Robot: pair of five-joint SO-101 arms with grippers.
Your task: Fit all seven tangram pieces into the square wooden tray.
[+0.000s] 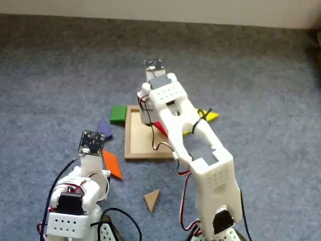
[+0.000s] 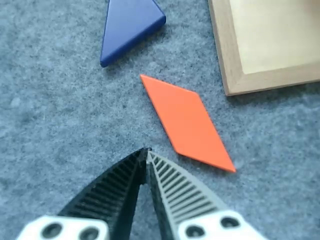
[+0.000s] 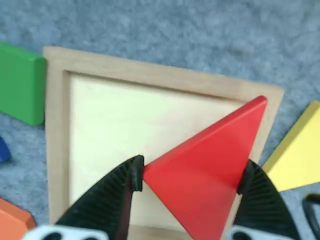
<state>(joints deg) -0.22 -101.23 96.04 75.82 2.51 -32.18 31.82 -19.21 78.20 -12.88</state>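
Note:
The square wooden tray (image 1: 134,145) lies mid-table, its floor bare (image 3: 55,125). My right gripper (image 3: 192,182) hangs over it, shut on a red triangle (image 3: 200,165) whose far corner reaches over the tray's rim. From above, a sliver of the red triangle (image 1: 161,128) peeks out under the right arm. My left gripper (image 2: 146,152) is shut and holds nothing, its tips just short of the orange parallelogram (image 2: 190,122), which lies flat on the carpet beside the tray's corner (image 2: 235,60). A blue triangle (image 2: 130,25) lies beyond the parallelogram.
A green square (image 1: 118,114) touches the tray's far left corner. A yellow piece (image 1: 208,116) lies to the tray's right, partly under the right arm. A wood-coloured triangle (image 1: 151,199) sits on the grey carpet between the two arm bases.

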